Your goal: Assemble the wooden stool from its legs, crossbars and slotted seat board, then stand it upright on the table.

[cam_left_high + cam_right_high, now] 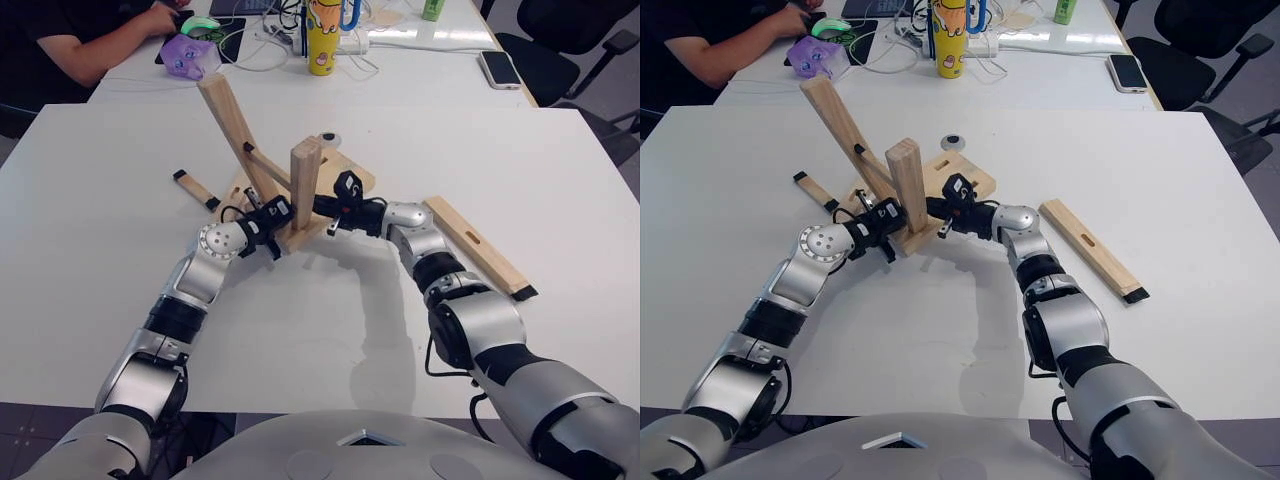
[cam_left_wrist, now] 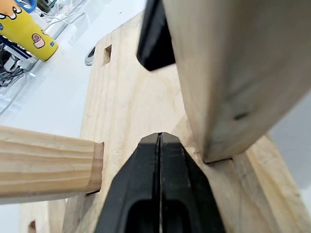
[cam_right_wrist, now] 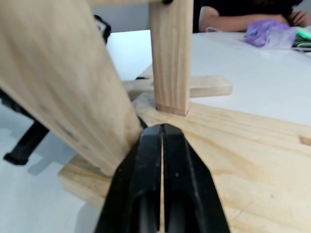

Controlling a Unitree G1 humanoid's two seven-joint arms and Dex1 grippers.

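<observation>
Stool, partly built, lay upside down at the middle of the tabletop, with both tools at its base.

The left tool had its fingers pressed together with nothing between them. Its tip sat low over the seat board, just beside the foot of the upright leg, on that leg's left. Whether the tip touched the wood could not be told.

The right tool was also pressed together and empty. It pointed in from the right at the same leg's foot, opposite the left tool, so the leg stood between the two tips. Both arms looked equally near.

The seat board lay flat on the tabletop. Beyond the upright leg, a tilted leg rose from the board, its long axis leaning up and away to the far left. A crossbar ran between the two legs.

Further out, a loose plank lay to the right, well apart from the stool, running from far-left to near-right beside the right forearm. A short bar lay to the left, near the board.

Open tabletop lay on the near side and to the left, which seemed the likeliest room for turning the stool. The tilted leg probably needed straightening first.
</observation>
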